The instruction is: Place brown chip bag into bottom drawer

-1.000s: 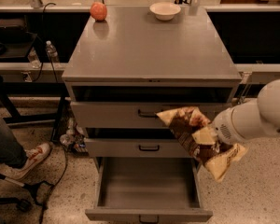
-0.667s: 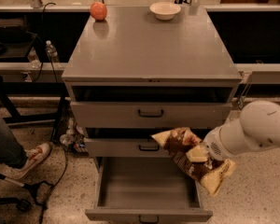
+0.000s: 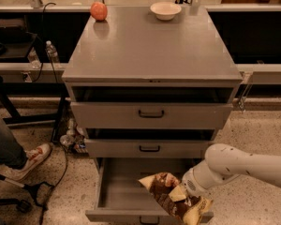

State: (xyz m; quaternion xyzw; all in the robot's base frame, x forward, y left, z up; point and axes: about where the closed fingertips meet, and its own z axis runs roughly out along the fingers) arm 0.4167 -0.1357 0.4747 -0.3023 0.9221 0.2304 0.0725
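Note:
The brown chip bag (image 3: 171, 196), dark brown with cream-yellow ends, hangs tilted over the right front part of the open bottom drawer (image 3: 126, 191). The bottom drawer is pulled out, and its grey floor shows to the left of the bag. My gripper (image 3: 181, 194) sits at the end of the white arm that comes in from the right, and it is shut on the bag's right side. The bag's lower end reaches down past the drawer's front edge (image 3: 122, 215).
The grey cabinet top (image 3: 150, 46) carries a red apple (image 3: 99, 11) and a white bowl (image 3: 165, 10) at the back. The two upper drawers (image 3: 150, 114) are slightly open. A person's shoe (image 3: 30, 159) and cables lie on the floor at the left.
My arm has moved down and to the left with the bag, from in front of the middle drawer to low over the open bottom drawer.

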